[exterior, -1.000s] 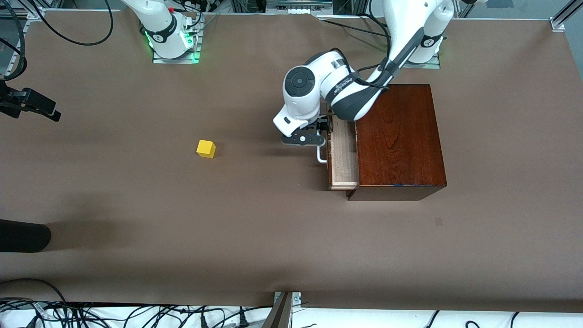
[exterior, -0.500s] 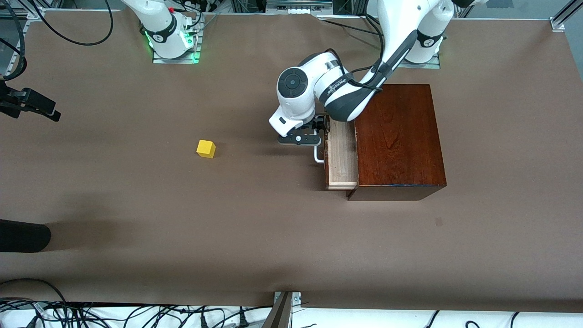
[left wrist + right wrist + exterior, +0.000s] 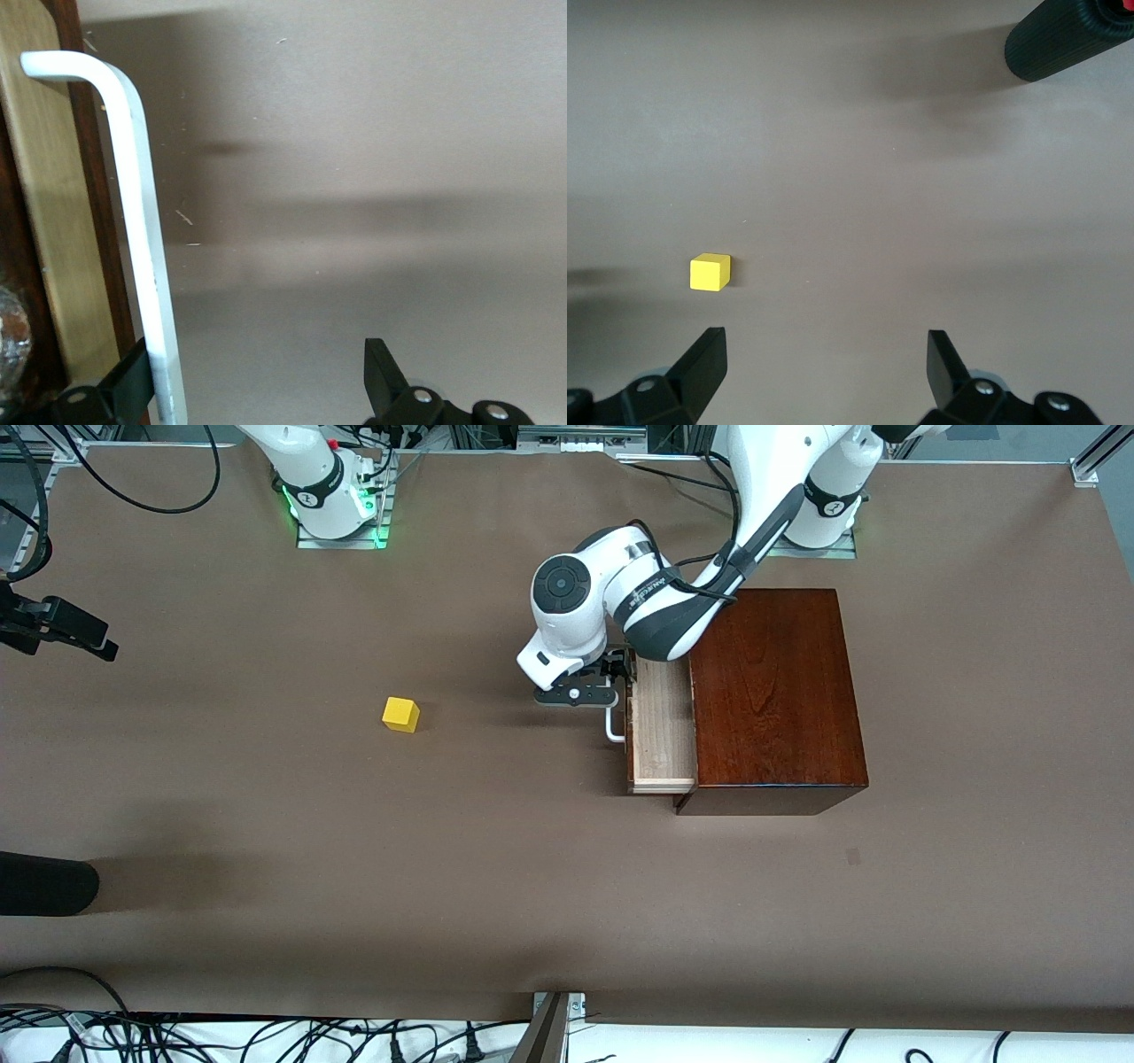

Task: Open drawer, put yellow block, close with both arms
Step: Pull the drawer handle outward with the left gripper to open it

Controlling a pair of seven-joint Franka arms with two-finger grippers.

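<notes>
The dark reddish-brown box point(image 3: 775, 700) stands near the left arm's base. Its drawer point(image 3: 660, 735) is partly pulled out, with the pale interior showing. My left gripper point(image 3: 611, 691) is at the white handle point(image 3: 611, 731), jaws open wide. In the left wrist view point(image 3: 257, 372) one finger sits between the handle bar point(image 3: 142, 230) and the drawer front point(image 3: 53, 221), touching the bar. The yellow block point(image 3: 400, 714) lies on the table toward the right arm's end. My right gripper point(image 3: 824, 354) is open and empty, up over the table, with the block point(image 3: 710, 272) below it. It is at the edge of the front view.
A black cylinder point(image 3: 44, 886) juts in at the table's edge at the right arm's end, nearer the camera; it also shows in the right wrist view point(image 3: 1063, 35). My right gripper point(image 3: 58, 627) sits at the same end. Brown table point(image 3: 496, 868) lies between block and drawer.
The drawer has slid farther out of the box toward the right arm's end, and my left gripper has moved with the handle. The yellow block has not moved.
</notes>
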